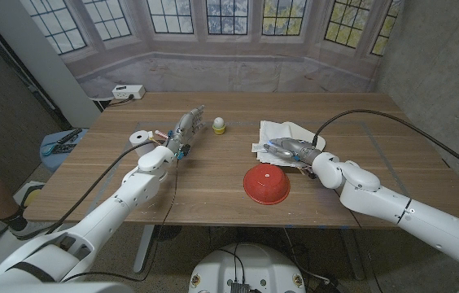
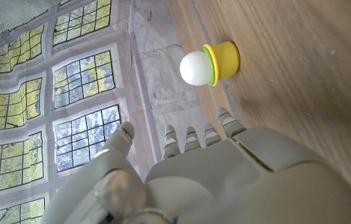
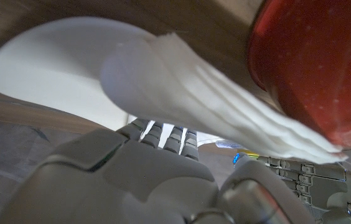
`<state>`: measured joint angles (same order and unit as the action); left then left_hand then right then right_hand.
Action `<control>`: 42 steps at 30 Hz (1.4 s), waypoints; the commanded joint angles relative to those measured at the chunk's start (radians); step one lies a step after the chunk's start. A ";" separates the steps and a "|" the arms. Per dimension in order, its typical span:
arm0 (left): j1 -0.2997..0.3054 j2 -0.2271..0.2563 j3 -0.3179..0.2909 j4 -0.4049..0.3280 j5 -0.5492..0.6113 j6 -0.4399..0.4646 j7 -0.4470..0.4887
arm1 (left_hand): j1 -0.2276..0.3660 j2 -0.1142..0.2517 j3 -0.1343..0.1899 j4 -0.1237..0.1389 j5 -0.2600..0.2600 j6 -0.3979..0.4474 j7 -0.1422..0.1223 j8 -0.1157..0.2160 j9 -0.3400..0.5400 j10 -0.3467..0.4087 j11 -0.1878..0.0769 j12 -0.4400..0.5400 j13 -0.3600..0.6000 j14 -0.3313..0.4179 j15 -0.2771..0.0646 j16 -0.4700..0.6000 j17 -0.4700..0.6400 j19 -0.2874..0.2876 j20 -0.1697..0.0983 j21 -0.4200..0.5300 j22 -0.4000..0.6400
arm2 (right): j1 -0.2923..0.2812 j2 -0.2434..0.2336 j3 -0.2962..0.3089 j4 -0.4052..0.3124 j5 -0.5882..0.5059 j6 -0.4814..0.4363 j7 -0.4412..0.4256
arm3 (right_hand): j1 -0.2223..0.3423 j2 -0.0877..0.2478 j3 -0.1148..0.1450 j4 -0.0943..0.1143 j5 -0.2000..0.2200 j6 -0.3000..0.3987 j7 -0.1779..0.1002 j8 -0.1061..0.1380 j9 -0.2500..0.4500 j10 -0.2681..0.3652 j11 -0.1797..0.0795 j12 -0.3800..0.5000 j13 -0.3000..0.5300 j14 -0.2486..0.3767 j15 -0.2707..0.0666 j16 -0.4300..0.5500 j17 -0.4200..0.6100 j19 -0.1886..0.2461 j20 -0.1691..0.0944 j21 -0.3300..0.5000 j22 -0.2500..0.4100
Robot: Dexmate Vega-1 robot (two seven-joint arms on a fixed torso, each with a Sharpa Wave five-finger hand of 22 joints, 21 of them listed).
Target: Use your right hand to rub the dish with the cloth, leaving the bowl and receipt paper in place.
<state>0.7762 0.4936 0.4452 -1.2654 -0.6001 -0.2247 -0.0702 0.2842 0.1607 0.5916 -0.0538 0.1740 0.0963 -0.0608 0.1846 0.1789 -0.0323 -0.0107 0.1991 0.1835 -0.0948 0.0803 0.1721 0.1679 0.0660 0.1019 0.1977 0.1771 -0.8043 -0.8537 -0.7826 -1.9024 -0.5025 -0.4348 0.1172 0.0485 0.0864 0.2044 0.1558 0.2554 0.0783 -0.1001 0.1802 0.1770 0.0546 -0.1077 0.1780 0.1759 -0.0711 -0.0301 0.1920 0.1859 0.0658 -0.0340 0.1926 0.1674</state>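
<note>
Left robot hand [image 1: 182, 133] waits raised above the tabletop [image 1: 213, 175], fingers extended and holding nothing, presumably parked clear since the task belongs to the other arm; a tape roll [image 1: 139, 137] sits just to its left, and a small egg in a yellow cup [image 1: 220, 124] stands just beyond its fingertips, also plain in the left wrist view [image 2: 208, 64]; the red bowl [image 1: 266, 184] lies upside down between the two hands, nearer the right one and apart from it, left alone as the task asks.

Right robot hand [image 1: 295, 152] lies over the white cloth [image 1: 286, 132], fingers reaching across it, likely pressing it to the dish beneath for rubbing; whether the fingers grip the cloth or merely rest on it I cannot tell; the right wrist view shows folded white layers [image 3: 225, 99] above the fingers with the bowl close beside.

The dish [image 3: 57, 62] appears as a pale, smooth, white curved rim under the cloth, mostly covered in the head view; no receipt can be picked out.
</note>
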 commanded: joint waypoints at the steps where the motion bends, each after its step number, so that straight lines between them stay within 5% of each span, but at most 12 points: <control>1: 0.009 0.001 -0.001 -0.008 0.000 -0.005 0.003 | 0.006 0.006 -0.001 -0.002 0.002 -0.002 -0.002 0.001 0.004 -0.004 0.001 0.004 0.004 0.001 0.004 0.006 0.001 -0.008 0.004 0.000 0.003 | -0.008 -0.004 0.012 -0.010 -0.010 0.009 0.010 | -0.002 0.058 0.005 -0.004 0.004 -0.001 -0.003 0.007 0.003 -0.002 -0.005 0.004 0.002 0.002 -0.012 0.003 0.003 0.007 -0.025 -0.001 0.000; 24: 0.005 0.005 0.000 -0.014 0.001 0.007 0.005 | 0.006 0.005 0.000 -0.002 0.002 0.000 -0.001 0.002 0.005 0.001 0.001 0.006 0.004 0.005 0.004 0.006 0.001 -0.009 0.004 0.001 0.003 | -0.002 -0.010 0.025 0.025 -0.003 -0.003 0.025 | 0.002 0.058 0.011 -0.007 0.008 0.002 -0.005 0.008 0.003 -0.001 -0.003 0.005 0.002 0.003 -0.012 0.003 0.002 0.010 -0.029 -0.001 0.000; 42: -0.017 -0.006 0.014 0.002 0.011 0.008 -0.007 | 0.005 0.005 0.001 -0.001 0.002 0.000 0.000 0.002 0.005 0.000 0.002 0.006 0.004 0.006 0.005 0.006 0.001 -0.009 0.004 0.001 0.003 | -0.017 -0.061 0.043 0.017 0.003 -0.031 0.039 | 0.002 0.057 0.015 -0.007 0.009 0.001 -0.004 0.008 0.003 -0.002 -0.002 0.005 0.003 0.005 -0.013 0.004 0.002 0.013 -0.031 -0.001 0.000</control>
<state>0.7746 0.4967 0.4504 -1.2785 -0.5957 -0.2163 -0.0672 0.2841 0.1607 0.5916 -0.0537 0.1740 0.0963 -0.0608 0.1846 0.1789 -0.0323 -0.0107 0.1991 0.1835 -0.0892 0.0858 0.1720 0.1679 0.0660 0.1019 0.1977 0.1772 -0.8104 -0.8821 -0.7519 -1.8789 -0.5063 -0.4504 0.1463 0.0485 0.0864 0.2113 0.1490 0.2590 0.0784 -0.1001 0.1801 0.1771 0.0544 -0.1079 0.1763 0.1750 -0.0711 -0.0301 0.1920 0.1861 0.0706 -0.0395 0.1849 0.1648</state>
